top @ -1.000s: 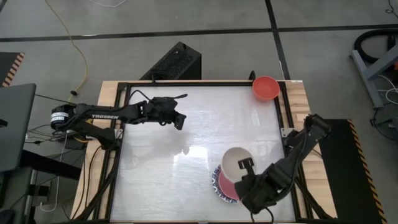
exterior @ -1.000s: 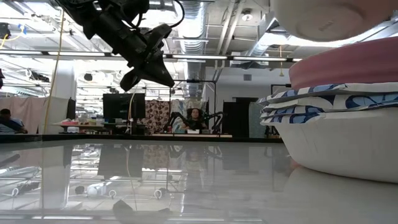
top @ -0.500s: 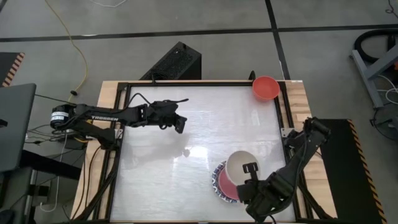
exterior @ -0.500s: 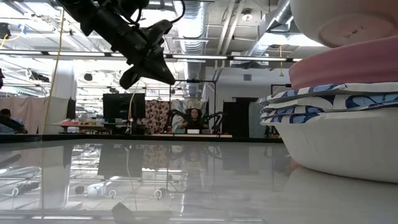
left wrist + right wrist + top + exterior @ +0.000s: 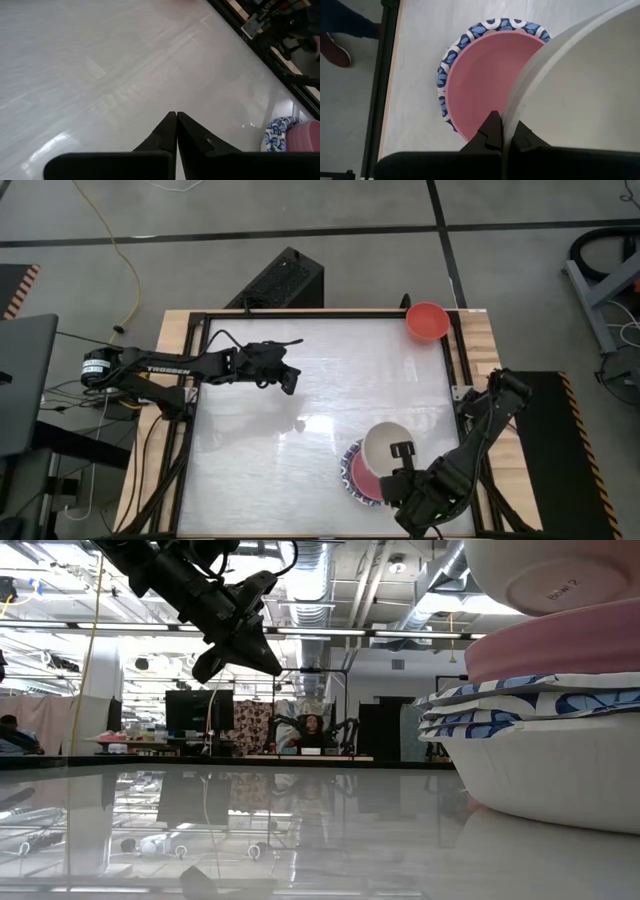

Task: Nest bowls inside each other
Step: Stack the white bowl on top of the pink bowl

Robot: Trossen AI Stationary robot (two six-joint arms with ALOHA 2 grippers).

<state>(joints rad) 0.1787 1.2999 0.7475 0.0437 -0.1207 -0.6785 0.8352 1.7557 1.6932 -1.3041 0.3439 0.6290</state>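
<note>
My right gripper point(image 5: 504, 132) is shut on a plain cream-white bowl point(image 5: 385, 446) and holds it over a stack near the table's front right. In the stack a pink bowl point(image 5: 480, 82) sits nested in white bowls with blue patterned rims point(image 5: 447, 60). The low view shows the cream bowl's base point(image 5: 550, 580) just above the pink bowl point(image 5: 560, 645) and the blue-rimmed bowls point(image 5: 520, 700). A red bowl point(image 5: 427, 321) stands alone at the far right corner. My left gripper point(image 5: 290, 377) hangs shut and empty above the table's left half. My right gripper pinches the cream bowl's rim point(image 5: 509, 117), one finger inside the bowl point(image 5: 524, 136) and one outside point(image 5: 490, 131). The fingers come steeply from above, slanting from the near right. The bowl hangs tilted over the pink bowl; whether it touches that bowl I cannot tell.
The white tabletop point(image 5: 300, 410) has a black frame around it point(image 5: 190, 420). A wide bare stretch lies between the two arms. A black box point(image 5: 280, 280) stands beyond the far edge. In the low view a person sits far off in the room behind.
My right gripper has gone a little toward the near edge and down with the cream bowl and has rolled slightly. The bowl now hangs lower over the pink bowl, with more of its base showing in the low view.
</note>
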